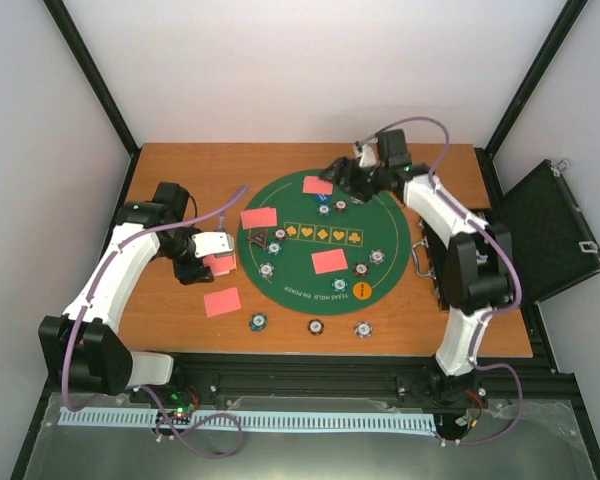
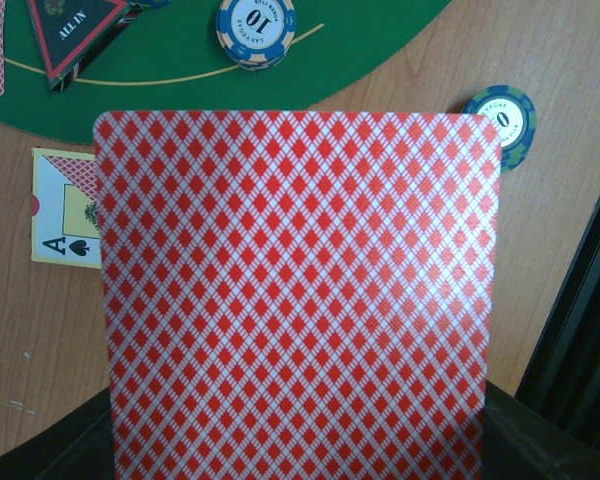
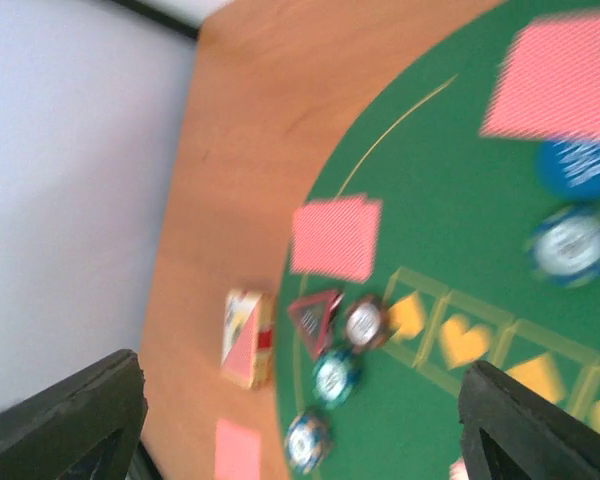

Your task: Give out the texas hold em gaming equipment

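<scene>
Dealing cards round the mat, by the look of it. Nearest, just short of the left gripper [image 1: 218, 258], a loose card [image 1: 222, 301] lying on the wooden tabletop [image 1: 180, 170]. Between those parted jaws, a red-backed deck [image 2: 298, 300], pinched at its wrist-side edge. Just beyond the jaws, the triangular marker [image 2: 75, 30] and a chip [image 2: 255, 28] on the green mat [image 1: 390, 215]. Farthest, the right gripper [image 1: 342, 180], spread wide and holding nothing, a far card [image 1: 318, 185] just beside it. Next, probably: hold the deck still while the right gripper comes to take the next card.
</scene>
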Controlling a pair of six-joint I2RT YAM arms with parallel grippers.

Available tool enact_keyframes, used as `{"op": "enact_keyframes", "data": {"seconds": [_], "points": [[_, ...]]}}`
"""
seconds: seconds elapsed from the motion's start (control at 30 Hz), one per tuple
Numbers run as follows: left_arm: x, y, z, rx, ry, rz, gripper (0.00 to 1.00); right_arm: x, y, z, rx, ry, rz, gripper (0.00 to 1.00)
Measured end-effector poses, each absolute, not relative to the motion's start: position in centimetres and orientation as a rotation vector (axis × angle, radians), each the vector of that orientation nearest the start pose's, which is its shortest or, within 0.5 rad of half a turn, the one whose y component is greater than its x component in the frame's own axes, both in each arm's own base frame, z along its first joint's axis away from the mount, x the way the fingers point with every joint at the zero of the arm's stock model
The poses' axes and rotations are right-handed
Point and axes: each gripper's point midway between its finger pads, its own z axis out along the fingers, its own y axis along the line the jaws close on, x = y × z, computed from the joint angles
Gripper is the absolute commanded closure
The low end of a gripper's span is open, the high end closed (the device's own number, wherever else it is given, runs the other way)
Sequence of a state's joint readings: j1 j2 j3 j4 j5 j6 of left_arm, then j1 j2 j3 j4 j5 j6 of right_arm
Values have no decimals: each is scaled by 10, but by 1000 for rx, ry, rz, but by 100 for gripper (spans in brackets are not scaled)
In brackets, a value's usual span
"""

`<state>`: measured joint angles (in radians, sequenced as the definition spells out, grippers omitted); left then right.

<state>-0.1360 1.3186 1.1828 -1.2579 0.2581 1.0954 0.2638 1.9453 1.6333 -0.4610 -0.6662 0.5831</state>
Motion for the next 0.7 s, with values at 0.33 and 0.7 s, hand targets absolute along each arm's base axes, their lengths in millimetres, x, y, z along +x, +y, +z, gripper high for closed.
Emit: {"op": "enact_keyframes", "data": {"seconds": [0.33, 0.7], "points": [[236, -77, 162, 1677, 2316, -213, 91, 290, 369, 147, -254, 2551, 1446, 16], [235, -76, 163, 1677, 2315, -211, 90, 235, 432, 171, -311, 2405, 1750, 20]]}}
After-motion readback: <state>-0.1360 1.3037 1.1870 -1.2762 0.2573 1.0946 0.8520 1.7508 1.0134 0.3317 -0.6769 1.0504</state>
